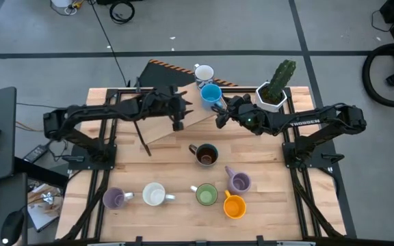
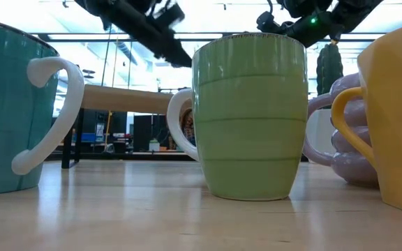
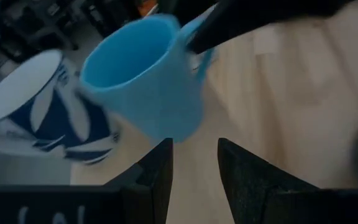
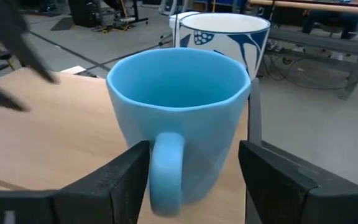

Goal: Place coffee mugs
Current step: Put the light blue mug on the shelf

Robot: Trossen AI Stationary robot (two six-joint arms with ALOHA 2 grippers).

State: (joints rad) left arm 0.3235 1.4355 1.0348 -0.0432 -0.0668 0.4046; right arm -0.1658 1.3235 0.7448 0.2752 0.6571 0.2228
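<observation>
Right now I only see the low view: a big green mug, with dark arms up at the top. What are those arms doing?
Observer: The right gripper stands open, a finger on either side of the handle of a blue mug, at the far side of the table.
Visitor: Is anything next to that mug?
Observer: Yes, a white mug with a blue pattern stands close beside it.
Visitor: And the other arm?
Observer: The left gripper is open and empty, pointing at the blue mug.
</observation>
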